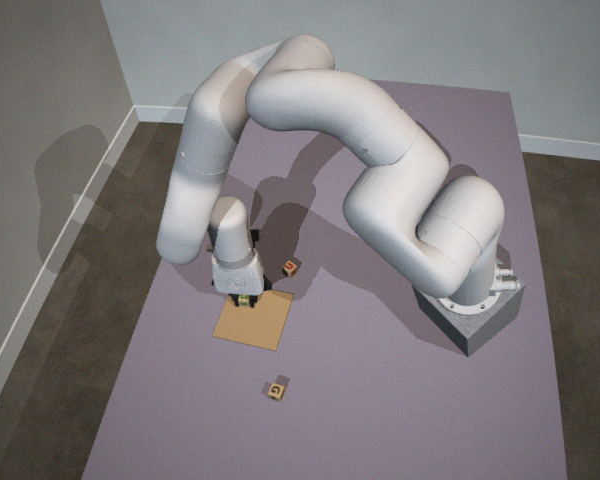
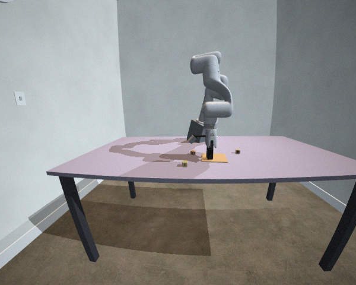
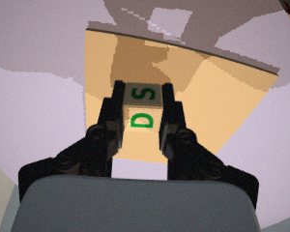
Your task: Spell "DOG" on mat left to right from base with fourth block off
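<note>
The gripper (image 1: 245,304) (image 2: 209,157) (image 3: 143,88) is shut on the D block (image 1: 244,298) (image 3: 142,120), its fingers against two opposite sides. The block's top face shows a green D and a shaded side face shows a green S. It is at the tan mat (image 1: 253,330) (image 2: 220,158) (image 3: 213,92), near one edge; whether it touches the mat cannot be told. The G block (image 1: 276,391) (image 2: 237,151) lies off the mat. A block with a red letter like U (image 1: 289,268) (image 2: 193,152) is also off it. A fourth block (image 2: 184,163), letter unreadable, lies off the mat, hidden in the top view.
The arm arches over the purple table (image 1: 393,403) (image 2: 294,162) from its grey base (image 1: 491,325). The red-letter block is close to the mat's corner beside the gripper. The fourth block lies near the table edge on the side away from the base.
</note>
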You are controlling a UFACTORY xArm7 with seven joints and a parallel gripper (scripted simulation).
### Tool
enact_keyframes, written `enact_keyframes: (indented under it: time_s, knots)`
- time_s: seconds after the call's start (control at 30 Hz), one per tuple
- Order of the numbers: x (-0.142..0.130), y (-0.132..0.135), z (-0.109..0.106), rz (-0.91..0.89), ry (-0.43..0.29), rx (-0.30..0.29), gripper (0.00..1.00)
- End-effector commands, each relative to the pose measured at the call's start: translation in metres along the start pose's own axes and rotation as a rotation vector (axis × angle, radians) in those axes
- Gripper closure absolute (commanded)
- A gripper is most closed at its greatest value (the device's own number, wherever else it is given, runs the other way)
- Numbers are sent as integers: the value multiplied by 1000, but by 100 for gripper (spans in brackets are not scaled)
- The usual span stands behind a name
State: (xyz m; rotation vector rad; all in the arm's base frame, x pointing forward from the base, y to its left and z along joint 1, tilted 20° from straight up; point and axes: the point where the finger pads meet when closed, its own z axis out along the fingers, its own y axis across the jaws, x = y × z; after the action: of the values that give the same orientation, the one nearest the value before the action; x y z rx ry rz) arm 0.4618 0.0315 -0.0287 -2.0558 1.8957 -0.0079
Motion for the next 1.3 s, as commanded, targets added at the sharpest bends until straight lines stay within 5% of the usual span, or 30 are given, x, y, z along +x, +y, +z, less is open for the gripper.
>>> enact_keyframes:
  time_s: [0.0, 1.07, 1.27]
  knots:
    - [0, -1, -1, 0, 1, 3, 79]
    - [0, -1, -1, 0, 1, 3, 79]
    - [0, -1, -24, 0, 1, 3, 79]
